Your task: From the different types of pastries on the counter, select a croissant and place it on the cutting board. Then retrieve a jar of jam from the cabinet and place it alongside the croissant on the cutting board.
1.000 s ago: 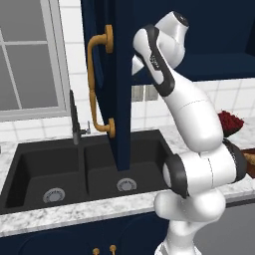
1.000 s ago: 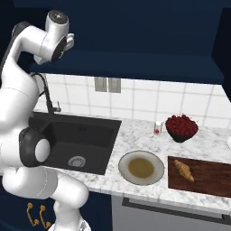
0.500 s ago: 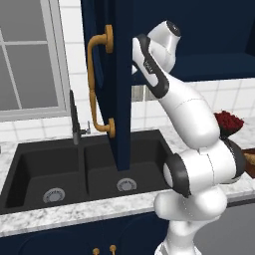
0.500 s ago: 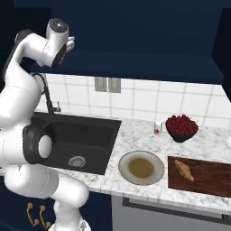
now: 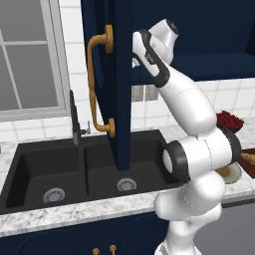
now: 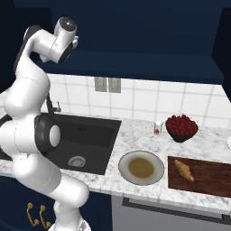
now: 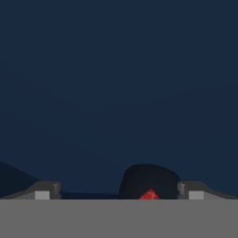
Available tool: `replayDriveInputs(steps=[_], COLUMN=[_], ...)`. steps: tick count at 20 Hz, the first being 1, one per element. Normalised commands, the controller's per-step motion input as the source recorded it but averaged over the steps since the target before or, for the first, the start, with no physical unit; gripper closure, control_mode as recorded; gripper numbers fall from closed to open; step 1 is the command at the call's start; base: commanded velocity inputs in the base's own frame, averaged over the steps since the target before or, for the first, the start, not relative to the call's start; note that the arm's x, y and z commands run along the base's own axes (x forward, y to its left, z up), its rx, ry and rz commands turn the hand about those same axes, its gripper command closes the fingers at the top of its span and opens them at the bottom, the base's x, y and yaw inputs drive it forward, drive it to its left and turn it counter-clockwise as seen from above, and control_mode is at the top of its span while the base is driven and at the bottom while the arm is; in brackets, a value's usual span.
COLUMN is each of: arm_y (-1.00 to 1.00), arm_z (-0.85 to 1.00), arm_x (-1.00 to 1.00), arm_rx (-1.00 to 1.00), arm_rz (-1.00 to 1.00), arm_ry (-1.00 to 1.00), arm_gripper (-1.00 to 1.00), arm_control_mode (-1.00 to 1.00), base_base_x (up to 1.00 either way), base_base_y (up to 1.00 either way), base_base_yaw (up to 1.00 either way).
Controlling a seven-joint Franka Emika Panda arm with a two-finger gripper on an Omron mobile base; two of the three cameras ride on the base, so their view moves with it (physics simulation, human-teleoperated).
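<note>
- The croissant (image 6: 182,170) is lying on the cutting board (image 6: 203,182), beside the round plate (image 6: 141,167).
- The gripper (image 7: 118,191) is reaching inside the cabinet (image 5: 117,74), fingertips (image 7: 42,190) standing wide apart.
- The jar of jam (image 7: 149,195) is showing red between them, touching neither.

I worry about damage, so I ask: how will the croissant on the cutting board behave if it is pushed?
The croissant looks small and flaky, so probably light and fragile. It lies flat on the cutting board, so it would likely slide, not roll.
</note>
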Motion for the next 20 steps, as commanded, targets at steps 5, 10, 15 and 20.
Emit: replayDriveInputs(steps=[5,10,15,20], arm_y=[0.8,0.67,0.53,0.31], arm_z=[0.65,0.41,0.46,0.65], arm_x=[-0.03,-0.1,-0.17,-0.38], arm_rx=[0.24,0.16,0.14,0.17], arm_rz=[-0.29,-0.29,-0.26,-0.22], arm_ry=[0.28,0.22,0.23,0.23], arm_gripper=[-1.0,-1.0,-1.0,-1.0], arm_control_mode=[-1.0,-1.0,-1.0,-1.0], base_base_x=[0.0,0.0,0.0,0.0], base_base_y=[0.0,0.0,0.0,0.0], base_base_yaw=[0.0,0.0,0.0,0.0])
